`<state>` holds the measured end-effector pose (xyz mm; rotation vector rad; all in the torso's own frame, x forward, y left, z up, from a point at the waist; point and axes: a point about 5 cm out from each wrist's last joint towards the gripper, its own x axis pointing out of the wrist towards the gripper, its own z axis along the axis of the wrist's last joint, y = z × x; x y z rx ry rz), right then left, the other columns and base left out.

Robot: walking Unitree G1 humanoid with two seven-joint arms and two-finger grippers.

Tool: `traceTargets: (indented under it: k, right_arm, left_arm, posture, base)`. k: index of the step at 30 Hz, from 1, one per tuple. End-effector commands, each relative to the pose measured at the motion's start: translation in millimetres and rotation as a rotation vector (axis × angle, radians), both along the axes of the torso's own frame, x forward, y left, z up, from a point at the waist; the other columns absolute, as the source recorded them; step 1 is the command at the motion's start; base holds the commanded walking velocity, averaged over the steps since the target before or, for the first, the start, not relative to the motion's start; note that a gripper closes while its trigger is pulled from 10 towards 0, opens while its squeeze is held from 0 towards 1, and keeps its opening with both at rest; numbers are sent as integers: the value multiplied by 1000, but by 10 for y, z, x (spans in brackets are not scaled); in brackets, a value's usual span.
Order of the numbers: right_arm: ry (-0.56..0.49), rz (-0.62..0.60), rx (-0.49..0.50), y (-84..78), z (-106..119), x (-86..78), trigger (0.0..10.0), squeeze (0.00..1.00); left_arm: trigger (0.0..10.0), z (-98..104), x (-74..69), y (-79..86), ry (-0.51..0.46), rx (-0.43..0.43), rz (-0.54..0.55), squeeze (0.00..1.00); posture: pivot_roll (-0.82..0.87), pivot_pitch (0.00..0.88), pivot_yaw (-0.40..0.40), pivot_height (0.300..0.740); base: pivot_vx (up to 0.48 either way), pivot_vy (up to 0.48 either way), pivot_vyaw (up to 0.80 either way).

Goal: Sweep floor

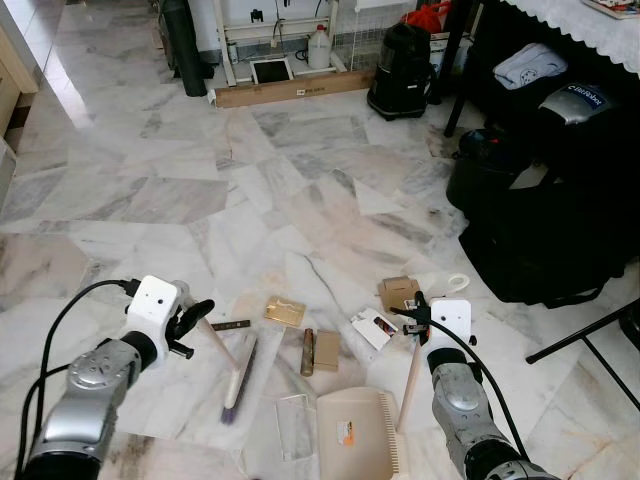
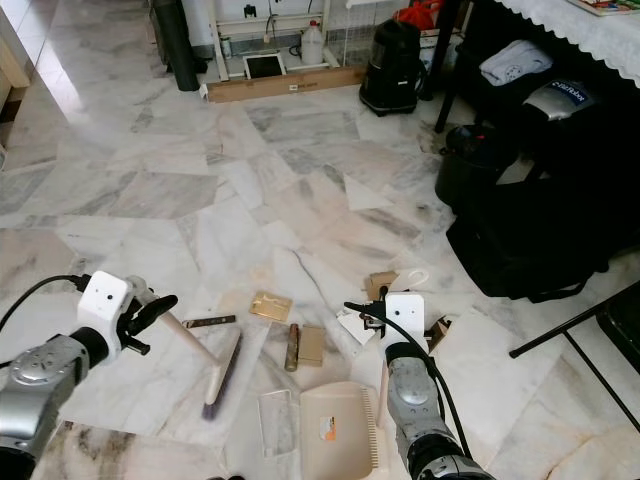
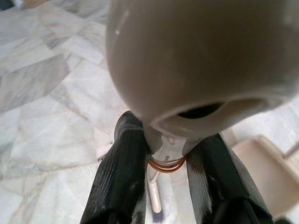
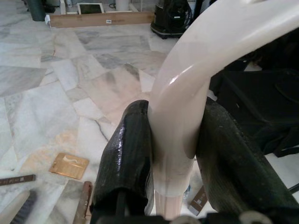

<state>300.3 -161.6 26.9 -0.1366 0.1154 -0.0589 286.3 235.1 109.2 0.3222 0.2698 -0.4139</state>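
My left gripper (image 1: 196, 318) is shut on the pale handle of a hand brush (image 1: 238, 382), whose dark bristles rest on the marble floor. In the left wrist view the handle's rounded end (image 3: 201, 60) sits just beyond the fingertips (image 3: 122, 172). My right gripper (image 1: 412, 318) is shut on the upright handle (image 4: 196, 84) of a beige dustpan (image 1: 360, 435), which lies flat on the floor near me. Litter lies between them: a gold card (image 1: 285, 312), a brown tube (image 1: 308, 352), a tan card (image 1: 326, 350), a small cardboard box (image 1: 399, 292) and a white card (image 1: 373, 328).
Black bags (image 1: 550, 230) and a thin black stand leg (image 1: 585, 335) crowd the right side. A black vacuum cleaner (image 1: 400, 75), a long cardboard box (image 1: 295, 92) and a white jug (image 1: 318, 48) stand at the far wall. Open marble floor stretches ahead and to the left.
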Motion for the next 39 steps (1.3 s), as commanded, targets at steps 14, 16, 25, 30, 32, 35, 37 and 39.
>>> traceTargets:
  k: [14, 16, 25, 30, 32, 35, 37, 39]
  right_arm:
    - [99, -5, -15, -42, -175, -122, 10000, 0]
    - [100, -5, -16, -43, -176, -122, 10000, 0]
    - [100, -5, -17, -42, -174, -120, 10000, 0]
    - [96, 0, -17, -29, -164, -108, 10000, 0]
    - [94, 0, -15, -25, -157, -101, 10000, 0]
    - [90, 2, -16, -23, -145, -89, 10000, 0]
    - [88, 1, -16, -26, -141, -86, 10000, 0]
    - [89, 1, -17, -29, -141, -86, 10000, 0]
  left_arm:
    - [10000, -232, -298, -79, 298, 66, -233, 0]
    - [10000, -273, -343, -134, 334, 33, -262, 0]
    - [10000, -324, -361, -267, 387, -56, -267, 0]
    - [10000, -243, -193, -393, 301, -163, -175, 0]
    - [10000, -212, -119, -391, 264, -210, -108, 0]
    - [10000, -158, -34, -386, 224, -279, -31, 0]
    - [10000, -122, -4, -408, 222, -346, -4, 0]
    - [10000, -97, 4, -428, 224, -396, 4, 0]
  posture:
    - [59, 118, -21, 740]
    - [61, 115, -20, 740]
    - [57, 104, -18, 740]
    - [60, 97, -19, 740]
    - [56, 93, -20, 740]
    - [54, 94, -21, 740]
    - [54, 99, -22, 740]
    - [54, 99, -22, 740]
  base:
    - [0, 0, 0]
    - [0, 0, 0]
    - [0, 0, 0]
    - [0, 0, 0]
    - [0, 0, 0]
    - [0, 0, 0]
    - [0, 0, 0]
    - [0, 0, 0]
